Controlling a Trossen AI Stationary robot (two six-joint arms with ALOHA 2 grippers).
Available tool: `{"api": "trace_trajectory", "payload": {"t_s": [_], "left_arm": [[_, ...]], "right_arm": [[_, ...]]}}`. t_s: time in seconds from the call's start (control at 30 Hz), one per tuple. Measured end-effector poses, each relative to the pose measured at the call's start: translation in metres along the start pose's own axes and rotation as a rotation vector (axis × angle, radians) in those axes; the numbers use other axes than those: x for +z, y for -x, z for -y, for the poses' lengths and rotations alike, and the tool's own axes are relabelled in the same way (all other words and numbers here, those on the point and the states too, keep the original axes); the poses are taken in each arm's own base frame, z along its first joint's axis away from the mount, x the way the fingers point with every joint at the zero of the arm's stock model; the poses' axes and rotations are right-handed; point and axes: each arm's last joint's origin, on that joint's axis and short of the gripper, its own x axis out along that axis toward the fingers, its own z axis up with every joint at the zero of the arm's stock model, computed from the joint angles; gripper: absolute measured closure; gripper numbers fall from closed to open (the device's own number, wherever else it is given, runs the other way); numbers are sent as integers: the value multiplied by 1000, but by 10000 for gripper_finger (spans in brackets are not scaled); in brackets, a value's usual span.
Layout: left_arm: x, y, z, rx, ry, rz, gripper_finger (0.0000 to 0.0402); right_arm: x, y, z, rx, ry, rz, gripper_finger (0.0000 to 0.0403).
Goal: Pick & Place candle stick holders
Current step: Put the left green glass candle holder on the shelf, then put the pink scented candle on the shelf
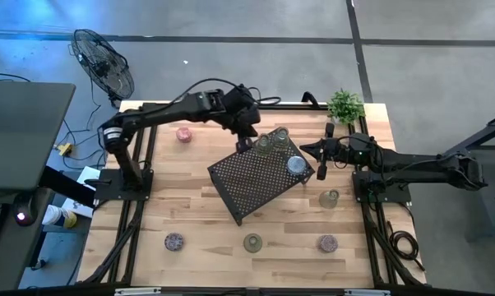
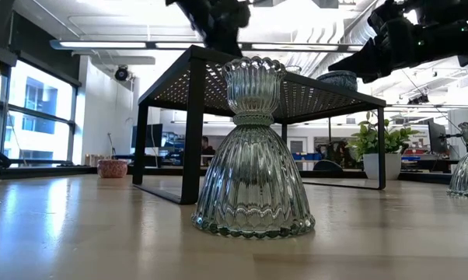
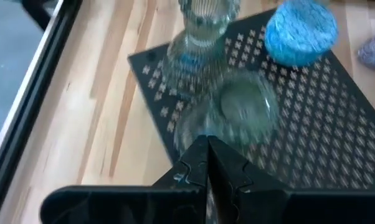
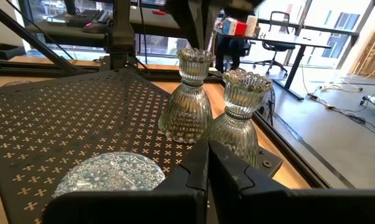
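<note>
The black mesh tray (image 1: pixel 247 185) stands mid-table. On its far corner stand two clear-greenish candle stick holders (image 1: pixel 264 144) (image 1: pixel 281 136), upright on their wide bases; they also show in the right wrist view (image 4: pixel 187 99) (image 4: pixel 240 112). A blue-topped holder (image 1: pixel 297 164) stands on the tray's right edge. My left gripper (image 1: pixel 246 140) is shut and is moving at the tray's far-left edge, just left of the nearer clear holder (image 3: pixel 237 112). My right gripper (image 1: pixel 317 162) is shut and empty, level, beside the blue-topped holder (image 4: pixel 106 177).
Other holders stand on the table: a pink one (image 1: pixel 183 134) far left, a clear one (image 1: pixel 329 198) right of the tray, and a mottled (image 1: pixel 174 241), a clear-greenish (image 1: pixel 252 242) and a purple-pink one (image 1: pixel 327 242) along the near edge. A potted plant (image 1: pixel 344 105) stands far right.
</note>
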Motion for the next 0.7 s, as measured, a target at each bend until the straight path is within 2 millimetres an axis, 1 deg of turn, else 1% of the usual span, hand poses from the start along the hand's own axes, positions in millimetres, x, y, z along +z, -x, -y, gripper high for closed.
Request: {"api": "trace_trajectory", "payload": {"t_s": [0.07,0.2,0.27,0.33,0.4,0.5,0.6,0.7], "left_arm": [[-2,14,1,37,3,-17,401],[-14,41,4,139,49,-102,401],[-22,51,5,175,75,-120,401],[-34,56,6,186,104,-103,401],[-53,58,6,190,147,-93,401],[-87,58,4,203,229,-83,401],[-120,61,-4,242,367,-91,401],[-141,73,-15,295,548,-103,401]], "right_arm": [[0,0,0,1,0,-4,401],[-1,0,0,4,0,-10,402],[-1,0,0,4,1,-13,401],[-1,0,0,4,0,-13,401],[-1,0,0,4,0,-14,402],[-1,0,0,3,0,-14,401],[-1,0,0,2,0,-14,401],[-1,0,0,2,0,-13,402]]}}
